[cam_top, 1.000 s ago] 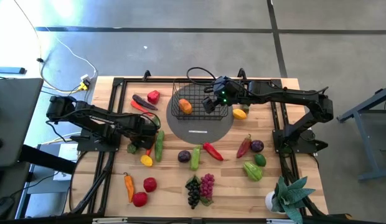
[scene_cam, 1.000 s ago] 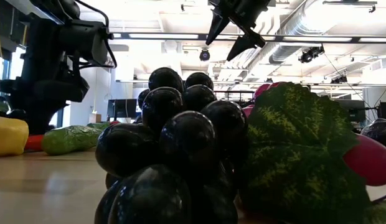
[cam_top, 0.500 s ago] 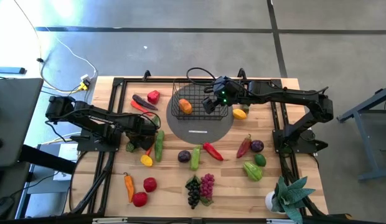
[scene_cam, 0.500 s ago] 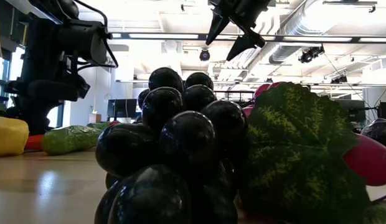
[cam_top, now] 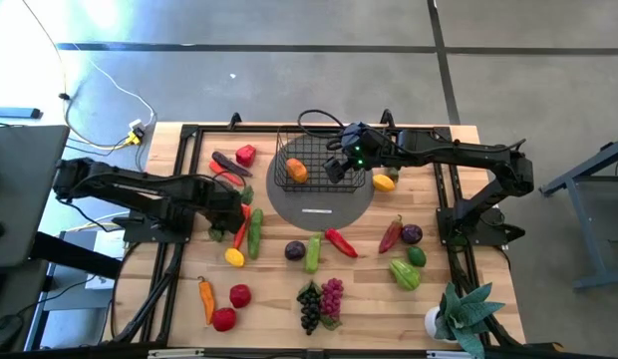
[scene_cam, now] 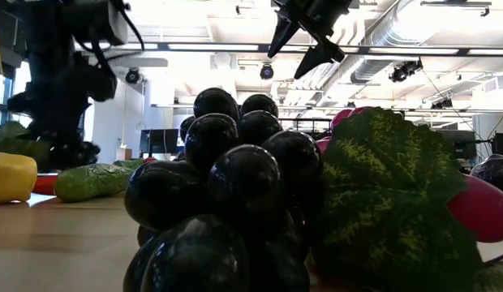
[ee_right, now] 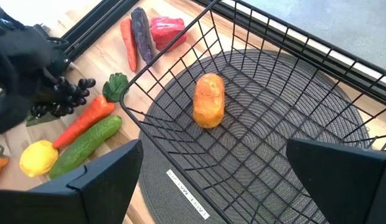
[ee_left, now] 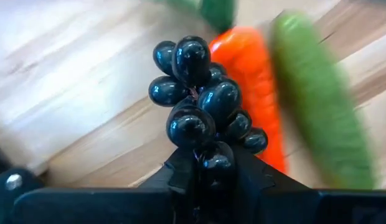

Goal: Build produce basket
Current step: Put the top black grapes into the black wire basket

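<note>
**Dark grapes held above the worktop**

The basket (cam_top: pixel 311 165) is set near the worktop's (cam_top: pixel 279 299) far edge, the right gripper (cam_top: pixel 339 168) spread open over it. A dark grape bunch (ee_left: pixel 202 115) is clamped by the left gripper (ee_left: pixel 205 180) toward the left edge

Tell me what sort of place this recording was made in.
Probably a robotics lab or workshop in an open industrial-style office. The low view shows exposed ceiling ducts and strip lights; the high view shows a wooden table on a concrete floor, with loose cables running beside it.
</note>
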Controlling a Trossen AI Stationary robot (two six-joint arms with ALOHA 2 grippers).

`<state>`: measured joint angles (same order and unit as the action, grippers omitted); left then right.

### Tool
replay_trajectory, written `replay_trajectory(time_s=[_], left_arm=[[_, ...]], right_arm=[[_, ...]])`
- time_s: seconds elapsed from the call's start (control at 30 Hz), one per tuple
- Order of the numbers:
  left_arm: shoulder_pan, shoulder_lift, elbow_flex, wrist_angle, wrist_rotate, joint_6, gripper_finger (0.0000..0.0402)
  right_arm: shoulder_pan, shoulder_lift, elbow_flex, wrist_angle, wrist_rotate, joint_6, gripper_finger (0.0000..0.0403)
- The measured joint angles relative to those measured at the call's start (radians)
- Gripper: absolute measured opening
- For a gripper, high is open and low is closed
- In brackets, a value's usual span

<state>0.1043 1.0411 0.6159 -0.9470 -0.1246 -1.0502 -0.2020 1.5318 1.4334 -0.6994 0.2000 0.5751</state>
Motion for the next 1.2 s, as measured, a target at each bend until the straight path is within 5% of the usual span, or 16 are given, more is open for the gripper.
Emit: replay_trajectory(time_s=[0.53,1.2], left_arm=[[0.074,-0.277,0.002,0.388,-0.156,0.131,0.0051],[0.312,-0.120,0.003,0.895,-0.034,0.619,0.0051]], right_arm=[[0.027,0.000,0.000,-0.018,-0.055,0.054,0.0380],[0.214,0.000,0.000,-0.067,-0.036,0.246,0.0380]])
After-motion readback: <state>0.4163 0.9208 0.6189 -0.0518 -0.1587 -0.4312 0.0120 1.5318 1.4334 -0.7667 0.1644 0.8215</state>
